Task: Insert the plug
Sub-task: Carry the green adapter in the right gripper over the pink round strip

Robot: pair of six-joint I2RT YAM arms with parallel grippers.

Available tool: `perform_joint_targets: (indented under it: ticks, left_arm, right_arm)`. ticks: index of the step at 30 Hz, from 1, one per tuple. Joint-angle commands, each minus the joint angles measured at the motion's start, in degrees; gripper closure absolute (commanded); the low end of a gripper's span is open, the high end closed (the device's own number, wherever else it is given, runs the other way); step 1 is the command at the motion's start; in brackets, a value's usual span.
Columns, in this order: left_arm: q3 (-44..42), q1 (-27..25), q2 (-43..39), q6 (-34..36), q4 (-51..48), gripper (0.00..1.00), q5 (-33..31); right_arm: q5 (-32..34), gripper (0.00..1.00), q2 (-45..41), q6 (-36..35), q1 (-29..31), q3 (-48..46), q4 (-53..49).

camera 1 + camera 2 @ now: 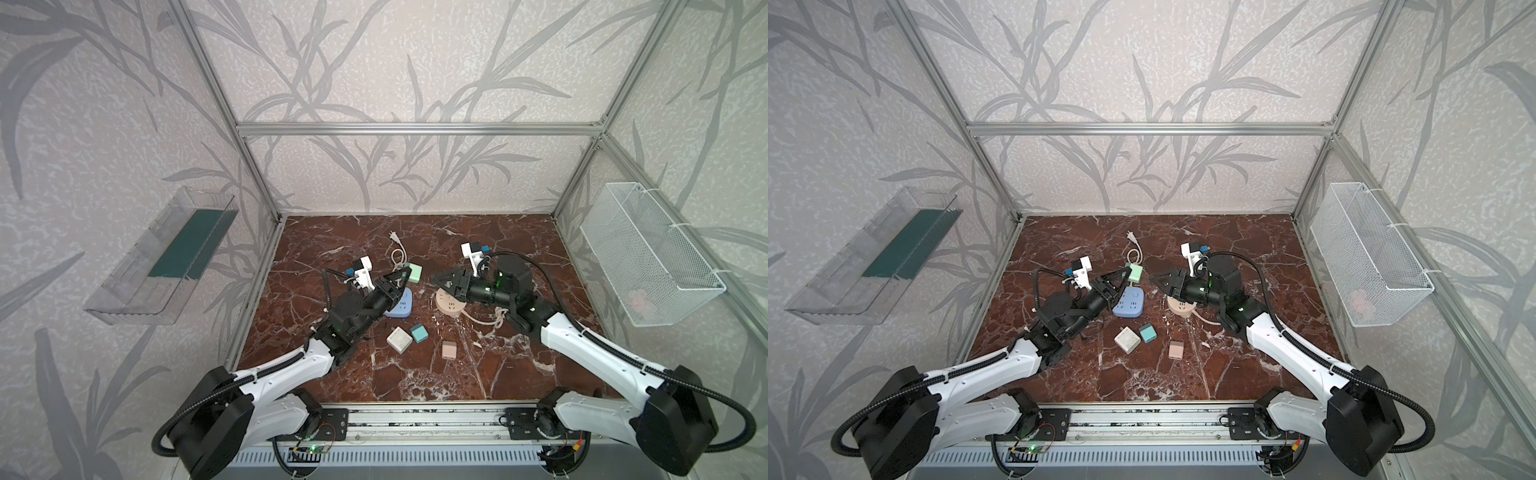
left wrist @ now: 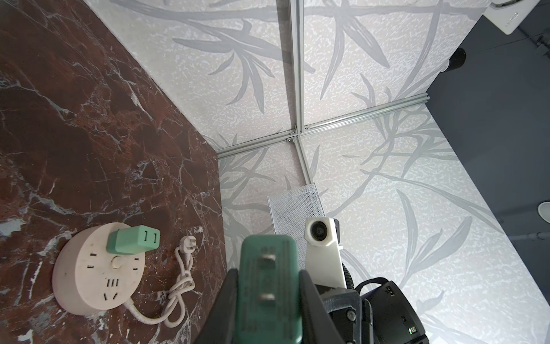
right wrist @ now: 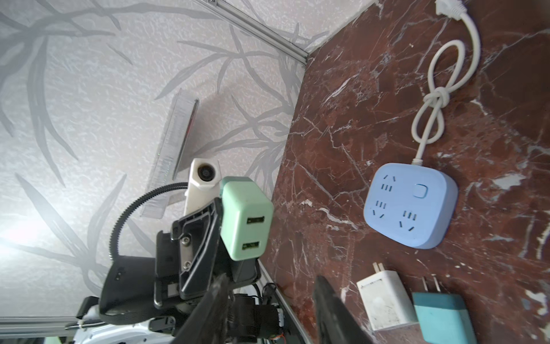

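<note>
My left gripper (image 1: 405, 272) (image 1: 1125, 272) (image 2: 269, 277) is shut on a mint-green plug (image 1: 415, 273) (image 1: 1134, 272) (image 3: 247, 217). It holds the plug in the air just beyond the blue power strip (image 1: 401, 303) (image 3: 410, 205), with the two prongs facing back toward the wrist. My right gripper (image 1: 438, 280) (image 3: 272, 286) hovers over the round pink power strip (image 1: 451, 307) (image 2: 98, 268); its fingers are apart with nothing between them. In the left wrist view a second green plug (image 2: 134, 242) stands on the round strip.
A white charger (image 1: 399, 339), a teal charger (image 1: 419, 332) and a pink charger (image 1: 449, 350) lie loose on the marble floor in front of the strips. The blue strip's knotted white cable (image 1: 398, 253) runs toward the back. A wire basket (image 1: 648, 253) and a clear shelf (image 1: 166, 257) hang on the side walls.
</note>
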Motion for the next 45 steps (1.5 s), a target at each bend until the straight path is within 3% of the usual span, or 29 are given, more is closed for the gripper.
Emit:
perform_joint_targets:
  ticks: [1, 13, 45]
  left_arm:
    - [-1.0, -0.5, 1.1, -2.9, 7.2, 1.0, -0.4]
    - [-0.2, -1.2, 1.4, -2.3, 8.9, 1.0, -0.4]
    - [0.0, -1.8, 6.4, -5.0, 16.4, 1.0, -2.1]
  right_arm:
    - [-1.3, 0.55, -0.3, 4.0, -0.2, -0.1, 7.9]
    - [-1.5, 0.56, 2.3, 5.4, -0.2, 1.2, 9.8]
    - [-3.0, 0.71, 11.1, 10.9, 2.3, 2.7, 21.8]
